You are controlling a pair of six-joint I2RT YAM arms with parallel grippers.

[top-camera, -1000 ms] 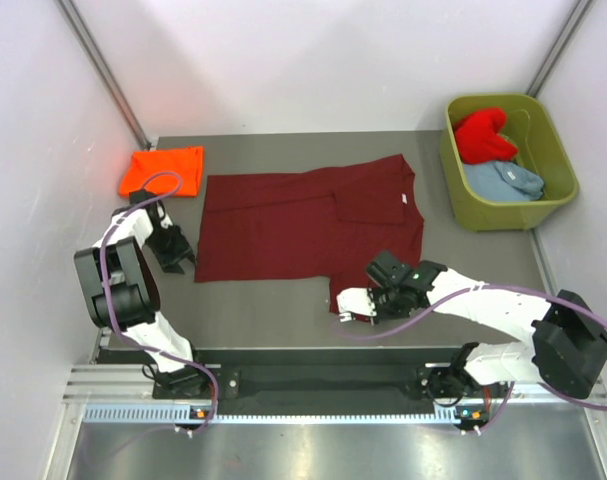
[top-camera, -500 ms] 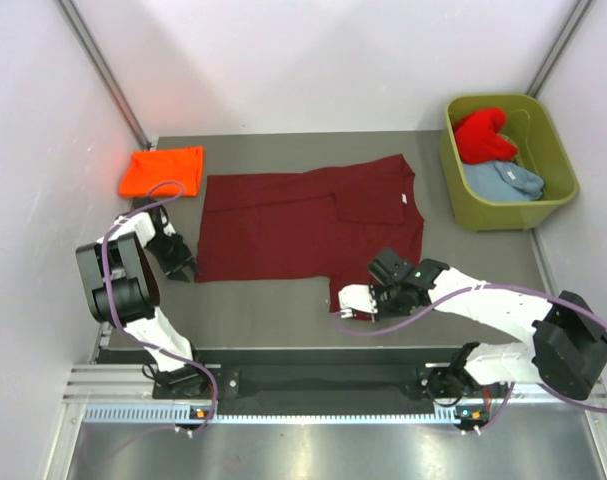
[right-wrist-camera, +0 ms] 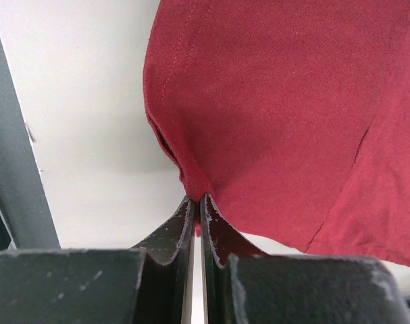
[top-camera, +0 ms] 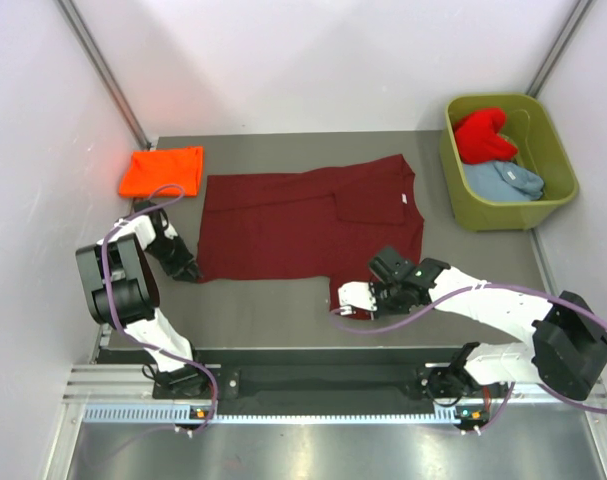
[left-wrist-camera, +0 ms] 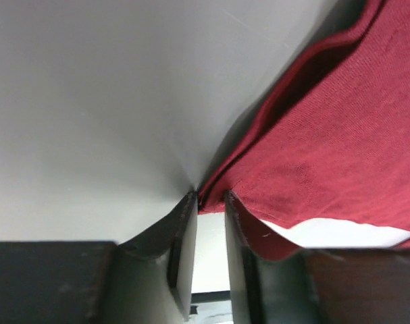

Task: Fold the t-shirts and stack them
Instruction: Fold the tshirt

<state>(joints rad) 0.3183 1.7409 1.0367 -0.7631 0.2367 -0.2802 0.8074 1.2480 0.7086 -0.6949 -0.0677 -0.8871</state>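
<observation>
Maroon t-shirt (top-camera: 283, 225) lies spread across the middle of the desk (top-camera: 283, 312), partly folded: an upper layer is turned over on its right half, with a sleeve or flap reaching toward the near edge.

Right claw (top-camera: 347, 300) is at that near flap. Wrist view shows its jaws pressed together on a pinch of maroon cloth, and the fabric bunches up from the tips.

Left claw (top-camera: 182, 269) is at the shirt's near left corner. Jaws stand a narrow gap apart, with the hem at their mouth and cloth lapping over one finger. Not clearly pinched yet.

Orange t-shirt (top-camera: 163, 170) sits folded at the far left corner, the only finished piece. Red t-shirt (top-camera: 483, 135) and grey-blue t-shirt (top-camera: 508, 178) are bundled in the olive tub (top-camera: 503, 216) beside the far right corner.

Step in hand, as I read it: taking hold of the maroon shirt's near edge with both claws for the next fold. Task looks under halfway, with one shirt done and two untouched.

Next move calls for the left claw to close on its corner before any lift. Then both should rise together and carry the near edge toward the far edge evenly, or the layers will skew.

Writing: small white tag (top-camera: 405, 199) at the collar, too small to read. No brand visible anywhere.
</observation>
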